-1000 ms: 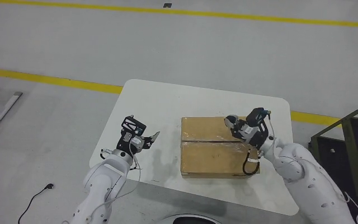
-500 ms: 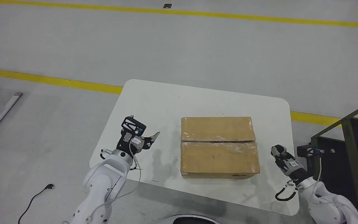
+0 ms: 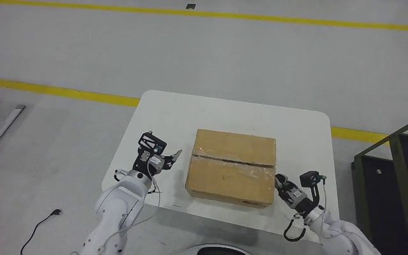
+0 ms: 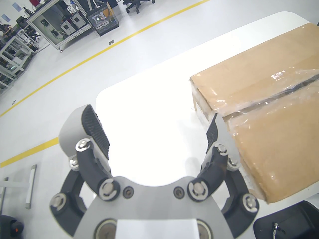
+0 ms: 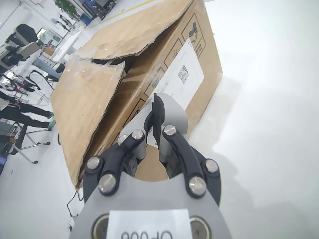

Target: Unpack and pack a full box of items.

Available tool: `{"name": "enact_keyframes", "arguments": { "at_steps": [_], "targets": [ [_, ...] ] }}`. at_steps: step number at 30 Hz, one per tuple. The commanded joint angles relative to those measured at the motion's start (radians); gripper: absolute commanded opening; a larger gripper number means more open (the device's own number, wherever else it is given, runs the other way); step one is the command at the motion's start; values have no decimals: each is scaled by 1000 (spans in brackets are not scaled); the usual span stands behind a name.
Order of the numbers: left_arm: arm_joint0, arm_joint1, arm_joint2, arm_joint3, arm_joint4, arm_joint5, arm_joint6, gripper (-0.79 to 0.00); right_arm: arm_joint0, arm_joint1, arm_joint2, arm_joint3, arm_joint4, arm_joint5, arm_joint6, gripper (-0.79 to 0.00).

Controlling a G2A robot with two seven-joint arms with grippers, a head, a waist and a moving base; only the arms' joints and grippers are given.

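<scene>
The right hand (image 5: 157, 111), fingers pinched shut on nothing, sits tip-first against one end of the cardboard box (image 5: 119, 58), seemingly to shove it rather than grip it. The left hand (image 4: 152, 123) hovers wide open and empty near the other end, likely ready to steady it. The box lies mid-desk (image 3: 166, 115), its torn flaps on top. In the last half second it has slid toward the left hand and skewed slightly.

I'm watching a white rounded table (image 3: 166, 108) carrying one brown taped cardboard box (image 3: 233, 167), lying between left gripper (image 3: 167, 157) and right gripper (image 3: 281, 185).
</scene>
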Motion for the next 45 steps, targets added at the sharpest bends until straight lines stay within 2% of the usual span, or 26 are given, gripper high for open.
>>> {"name": "enact_keyframes", "arguments": {
  "at_steps": [1, 4, 7, 10, 13, 45],
  "targets": [
    [0, 0, 0, 0, 0, 0, 0, 0, 13, -3, -21, -3, -25, -4, 17, -785],
    [0, 0, 0, 0, 0, 0, 0, 0, 24, -6, -11, -2, -39, 28, -15, -785],
    [0, 0, 0, 0, 0, 0, 0, 0, -3, -5, 57, -31, -57, 105, -84, -785],
    [0, 0, 0, 0, 0, 0, 0, 0, -71, -5, 152, -122, -114, 245, -178, -785],
    [0, 0, 0, 0, 0, 0, 0, 0, -136, -7, 181, -234, -178, 328, -174, -785],
    [0, 0, 0, 0, 0, 0, 0, -1, -136, -7, 181, -234, -178, 328, -174, -785]
  ]
}}
